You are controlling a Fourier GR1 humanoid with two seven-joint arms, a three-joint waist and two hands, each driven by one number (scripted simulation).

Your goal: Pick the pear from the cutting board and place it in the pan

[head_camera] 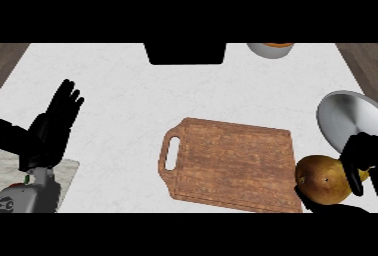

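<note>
Two hands: left hand (pixel 57 117) rested at the view's left, fingers straight and up, holding nothing; right hand (pixel 359 160) at the lower right edge, fingers curled round the pear (pixel 322 179).
Pear position: past the board's right edge, touching or just over its lower right corner, clasped from its right side; whether lifted or resting on the counter (pixel 133 90) could not be told.
Key relation: pan (pixel 345 116) lay up the view and slightly right of the pear, near, at the right edge; right hand far nearer than left.
Pear axis: roughly sideways in the view, broad end left, judged only.
Pear surface: yellow-brown, mottled, rounded, smooth-looking.
Board (pixel 232 164): brown wood grain, rectangular, rounded corners, slot handle at left, tilted slightly; nothing lay on it.
Pan material: grey metal, shallow, round, partly cut by the frame.
Counter: white, faintly marbled.
Next move, judged: short carry up the view to the pan.
</note>
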